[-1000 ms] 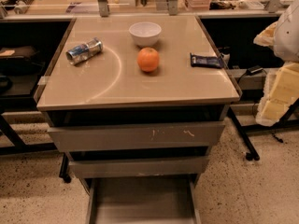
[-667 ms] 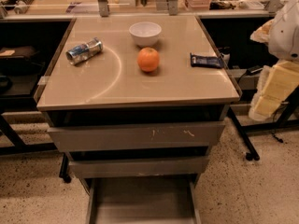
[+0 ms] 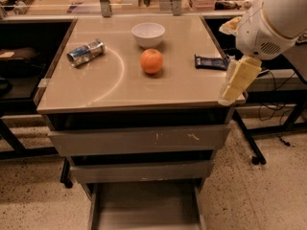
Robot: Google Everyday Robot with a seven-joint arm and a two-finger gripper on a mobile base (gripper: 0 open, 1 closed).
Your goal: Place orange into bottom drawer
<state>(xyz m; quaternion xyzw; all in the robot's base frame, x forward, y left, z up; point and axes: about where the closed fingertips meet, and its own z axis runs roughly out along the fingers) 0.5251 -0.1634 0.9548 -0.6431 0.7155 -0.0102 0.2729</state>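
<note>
Orange [image 3: 151, 61] sits on the cabinet top [image 3: 96, 92], near the white bowl [image 3: 148, 34], not yet picked up. Below, the bottom drawer [image 3: 144, 209] is already pulled open. At the right edge hangs the gripper [image 3: 229, 96], parted wide; grasping and placing are left to do.

No writing can be read anywhere. The can [image 3: 86, 52], lying far left on the table [image 3: 120, 92], bears a label whose print cannot be made out, and the same goes for the dark packet [image 3: 210, 62] at the right. White marks on the upper drawer front [image 3: 139, 139] are scratches. The gripper [image 3: 237, 83], at the table's near right corner, shows no legible marking.
</note>
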